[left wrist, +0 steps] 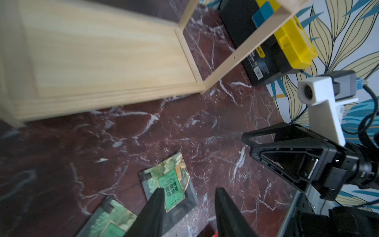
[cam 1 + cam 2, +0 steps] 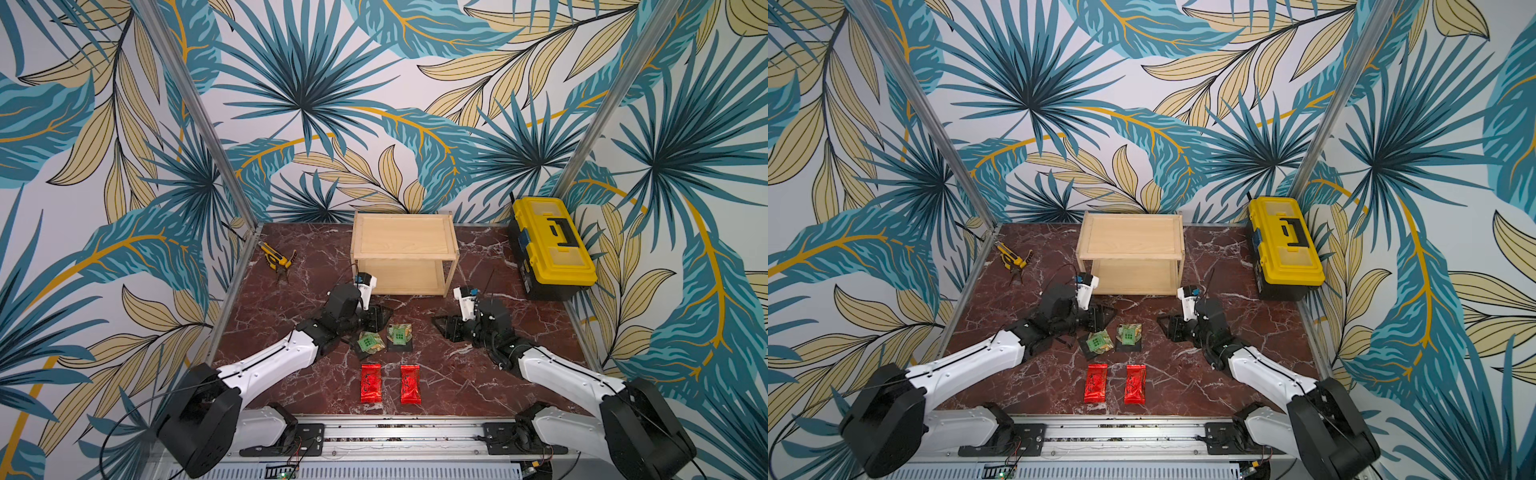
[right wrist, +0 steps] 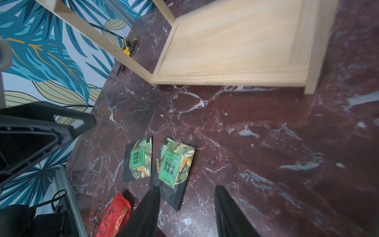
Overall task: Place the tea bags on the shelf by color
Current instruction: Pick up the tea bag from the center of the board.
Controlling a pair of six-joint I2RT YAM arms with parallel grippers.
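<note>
Two green-and-gold tea bags (image 2: 370, 343) (image 2: 400, 334) lie side by side on the marble in front of the pale wooden shelf (image 2: 404, 253). Nearer the front, two red tea bags (image 2: 370, 383) (image 2: 410, 384) lie parallel. My left gripper (image 2: 380, 318) hovers above the back edge of the green pair, open and holding nothing. In the left wrist view its fingers (image 1: 155, 207) frame one green bag (image 1: 170, 184). My right gripper (image 2: 442, 326) is open to the right of the pair, also with nothing in it. The right wrist view shows both green bags (image 3: 140, 160) (image 3: 174, 164) and a red one (image 3: 114, 215). Both shelf tiers are bare.
A yellow-and-black toolbox (image 2: 550, 245) stands at the back right against the wall. Yellow hand tools (image 2: 277, 259) lie at the back left. A metal rail (image 2: 395, 432) runs along the table's front edge. The two grippers face each other.
</note>
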